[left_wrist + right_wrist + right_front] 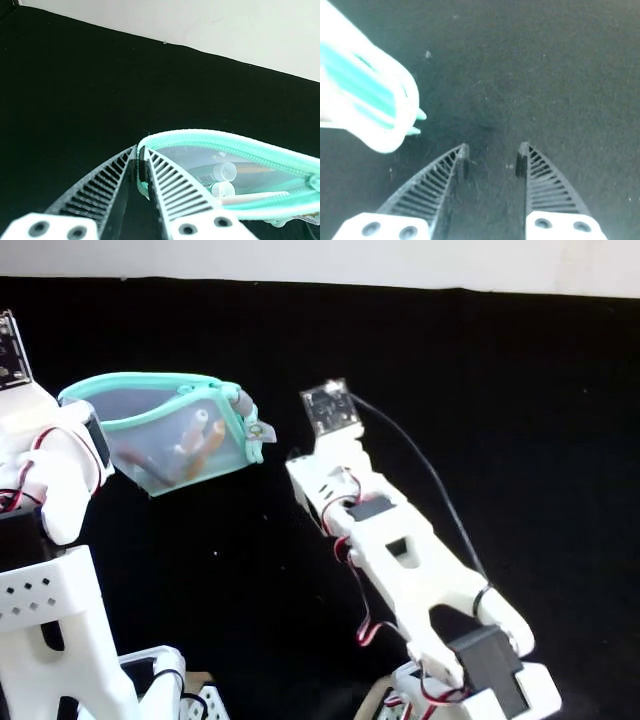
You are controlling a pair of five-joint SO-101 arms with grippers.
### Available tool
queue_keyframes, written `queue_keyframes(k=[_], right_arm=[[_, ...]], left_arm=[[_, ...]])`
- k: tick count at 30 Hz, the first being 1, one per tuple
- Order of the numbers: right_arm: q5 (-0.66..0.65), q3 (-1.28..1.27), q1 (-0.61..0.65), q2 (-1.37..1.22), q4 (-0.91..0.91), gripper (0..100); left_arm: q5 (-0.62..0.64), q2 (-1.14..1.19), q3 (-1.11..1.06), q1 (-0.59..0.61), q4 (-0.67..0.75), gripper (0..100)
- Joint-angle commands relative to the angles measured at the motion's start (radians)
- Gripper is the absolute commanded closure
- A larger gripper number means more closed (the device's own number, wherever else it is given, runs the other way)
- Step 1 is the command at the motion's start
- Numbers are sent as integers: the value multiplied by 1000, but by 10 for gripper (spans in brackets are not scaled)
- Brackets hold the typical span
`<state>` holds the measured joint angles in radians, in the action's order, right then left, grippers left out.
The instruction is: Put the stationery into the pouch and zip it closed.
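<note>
A clear pouch (175, 440) with a mint-green zipper rim hangs above the black table, held at its left end by my left gripper (139, 155), which is shut on the rim. Several pens and markers (225, 182) lie inside it. The zipper pull (258, 430) sits at the pouch's right end. My right gripper (491, 157) is open just right of the pouch, nothing between its fingers; the pouch's blurred end (370, 105) shows beside it. In the high view the right arm's wrist (330, 410) is close to the zipper pull.
The black tabletop (480, 390) stretches behind and to the right of both arms. A pale wall (225, 25) borders the table's far edge. The arm bases (60, 640) stand along the near edge.
</note>
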<state>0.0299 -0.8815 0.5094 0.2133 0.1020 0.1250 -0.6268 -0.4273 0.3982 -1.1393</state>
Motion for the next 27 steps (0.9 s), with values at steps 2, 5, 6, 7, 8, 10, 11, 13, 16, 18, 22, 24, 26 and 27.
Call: queue_keyframes(k=[2,5,6,7,8,10,11,13,16,18,22,24,26,27], right_arm=[[87,-31,27,74,-12,838],[132,-39,68,97,-12,838],[150,-39,79,107,-12,838],[164,-36,88,113,-12,838],[169,-36,93,120,-12,838],[173,-36,97,131,-12,838],[173,-36,99,136,-12,838],[173,-39,104,147,-12,838],[173,-41,120,171,-12,838],[173,-42,139,183,-12,838],[173,-47,174,191,-8,837],[170,-41,188,193,33,827],[170,-36,202,193,122,779],[170,-36,203,193,173,748]], left_arm=[[-6,85,-21,-12,-15,993],[-6,85,-21,-12,-15,993],[-6,85,-21,-12,-15,993],[-6,85,-22,-12,-15,993],[-6,85,-22,-12,-15,993],[-6,85,-22,-12,-15,993],[-6,85,-22,-12,-15,993],[-6,85,-24,-12,-15,993],[-6,85,-24,-12,-15,993],[-6,85,-24,-12,-15,993],[-6,85,-24,-12,-15,993],[-6,85,-24,-12,-15,993],[-6,85,-24,-12,-15,993],[-6,85,-24,-12,-15,993]])
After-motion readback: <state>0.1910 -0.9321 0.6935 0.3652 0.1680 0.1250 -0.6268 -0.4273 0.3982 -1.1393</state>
